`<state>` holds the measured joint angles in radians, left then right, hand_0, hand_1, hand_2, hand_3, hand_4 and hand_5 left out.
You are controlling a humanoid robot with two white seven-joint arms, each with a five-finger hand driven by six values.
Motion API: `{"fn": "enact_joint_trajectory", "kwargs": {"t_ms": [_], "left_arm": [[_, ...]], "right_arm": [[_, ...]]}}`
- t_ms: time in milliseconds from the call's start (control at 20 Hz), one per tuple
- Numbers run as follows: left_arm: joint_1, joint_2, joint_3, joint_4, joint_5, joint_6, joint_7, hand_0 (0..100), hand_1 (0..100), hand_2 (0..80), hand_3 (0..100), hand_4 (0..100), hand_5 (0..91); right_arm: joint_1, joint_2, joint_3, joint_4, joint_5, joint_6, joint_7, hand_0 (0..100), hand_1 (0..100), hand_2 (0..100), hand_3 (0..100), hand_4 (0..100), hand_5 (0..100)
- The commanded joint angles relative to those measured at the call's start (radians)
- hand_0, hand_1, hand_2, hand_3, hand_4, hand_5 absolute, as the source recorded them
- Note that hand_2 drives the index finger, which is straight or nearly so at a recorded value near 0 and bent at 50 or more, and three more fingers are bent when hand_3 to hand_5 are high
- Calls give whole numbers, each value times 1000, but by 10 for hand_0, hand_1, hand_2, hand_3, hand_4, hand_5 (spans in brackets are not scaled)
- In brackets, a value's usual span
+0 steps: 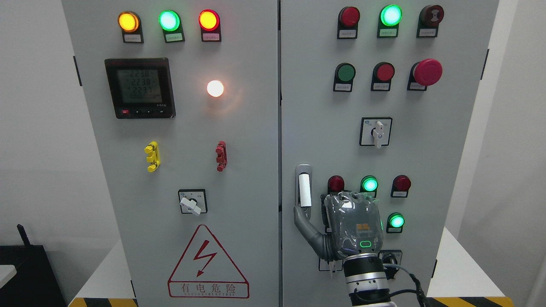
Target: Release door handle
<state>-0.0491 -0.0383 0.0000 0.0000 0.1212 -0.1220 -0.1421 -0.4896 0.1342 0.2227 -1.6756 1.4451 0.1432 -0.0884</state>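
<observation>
One hand works this grey electrical cabinet [239, 179]: the right hand [341, 226], grey and plastic-wrapped, comes up from the bottom edge right of the middle, its back to the camera, while no left arm shows in the head view. Its thumb [305, 224] reaches up and left to just under the white upright door handle [304, 190], which stands long axis vertical in its grey recess at the left edge of the right door. Whether it touches the handle's foot I cannot tell; the other fingers are hidden behind the palm, so clenched or released is unclear, and letting go would probably mean drawing back down and right.
</observation>
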Motion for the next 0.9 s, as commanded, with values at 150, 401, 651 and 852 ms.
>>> {"fn": "enact_joint_trajectory", "kwargs": {"t_ms": [150, 401, 651, 852], "left_arm": [[0, 0, 11, 17, 0, 1, -1, 120, 389, 0, 0, 0, 0], [0, 0, 11, 17, 0, -1, -1, 120, 389, 0, 0, 0, 0], [0, 0, 11, 17, 0, 1, -1, 120, 389, 0, 0, 0, 0], [0, 0, 11, 17, 0, 1, -1, 120, 389, 0, 0, 0, 0]], "right_arm": [[-1, 1, -3, -4, 0, 1, -2, 375, 20, 919, 1000, 894, 908], [0, -1, -8, -4, 0, 1, -2, 370, 36, 921, 1000, 896, 909], [0, -1, -8, -6, 0, 1, -2, 371, 41, 922, 1000, 898, 913], [0, -1, -9, -6, 0, 1, -2, 373, 43, 922, 1000, 899, 915]]}}
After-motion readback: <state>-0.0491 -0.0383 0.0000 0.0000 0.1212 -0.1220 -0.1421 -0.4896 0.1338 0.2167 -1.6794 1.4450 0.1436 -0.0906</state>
